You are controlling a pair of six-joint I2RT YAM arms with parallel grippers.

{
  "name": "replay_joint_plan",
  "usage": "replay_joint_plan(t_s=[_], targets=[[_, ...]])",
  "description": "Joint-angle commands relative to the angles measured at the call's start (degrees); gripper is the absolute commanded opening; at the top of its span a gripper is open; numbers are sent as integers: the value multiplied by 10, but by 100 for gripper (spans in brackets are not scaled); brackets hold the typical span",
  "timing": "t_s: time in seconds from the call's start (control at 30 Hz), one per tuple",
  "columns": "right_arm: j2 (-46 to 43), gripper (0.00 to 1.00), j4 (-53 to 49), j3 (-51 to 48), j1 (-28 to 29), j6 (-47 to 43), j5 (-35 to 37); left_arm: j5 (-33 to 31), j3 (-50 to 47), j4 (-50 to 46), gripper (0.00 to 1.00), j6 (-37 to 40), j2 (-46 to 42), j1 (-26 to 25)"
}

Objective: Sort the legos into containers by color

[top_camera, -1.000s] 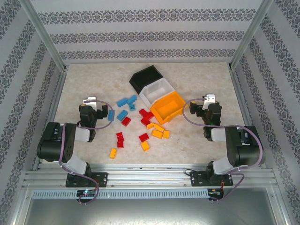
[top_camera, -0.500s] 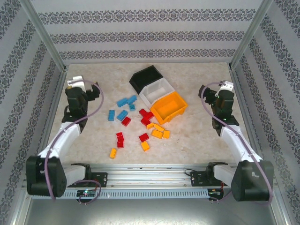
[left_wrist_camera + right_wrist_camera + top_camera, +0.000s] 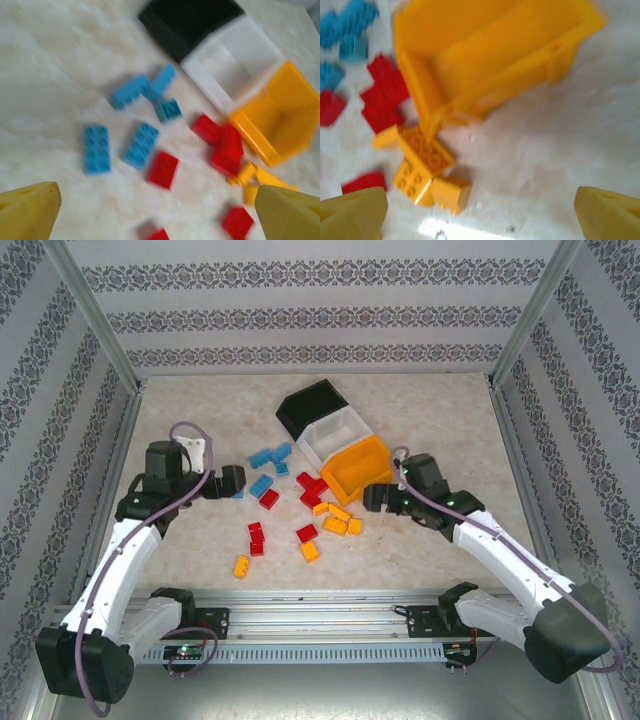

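Your left arm rises from its base, elbows out toward the left wall and bends at the wrist, so the left tool [image 3: 230,480] points right, well above the bench [image 3: 200,420]; its yellow fingertips [image 3: 30,210] sit at the 2 bottom corners of the left wrist view, spread wide with nothing between them. Your right arm stretches long and low from its base, diagonally forward and left; the right tool [image 3: 372,498] is just beside the near corner of the orange-yellow bin [image 3: 350,468], likewise spread and holding nothing.

The bench is pale and marbled, boxed in by walls [image 3: 300,310] of striped patterned paper, with a metal rail [image 3: 320,615] along the near edge.

The black bin [image 3: 312,403], white bin [image 3: 338,433] and orange-yellow bin stand joined in a diagonal row; light blue bricks [image 3: 270,456], red bricks [image 3: 312,486] and orange-yellow bricks [image 3: 337,519] all lie loose on the bench in front of them.

From above, 1 light blue brick [image 3: 96,149] seems to touch the left tool; the left wrist view, though blurred, puts it ahead of the tips; the right wrist view shows orange-yellow bricks against that bin's front lip.
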Motion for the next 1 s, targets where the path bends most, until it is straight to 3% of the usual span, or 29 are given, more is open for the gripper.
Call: replay_joint_plan(t_s=[0.0, 0.37, 0.6, 0.97], targets=[[-4, 92, -56, -30, 59, 52, 54, 44, -26, -36, 100, -2, -24, -21], [133, 72, 2, -1, 162, 108, 97, 85, -76, 32, 100, -20, -26, -37], [219, 64, 25, 41, 170, 120, 101, 41, -76, 17, 100, 3, -35, -79], [307, 55, 16, 93, 170, 132, 134, 27, -76, 15, 100, 8, -42, -90]])
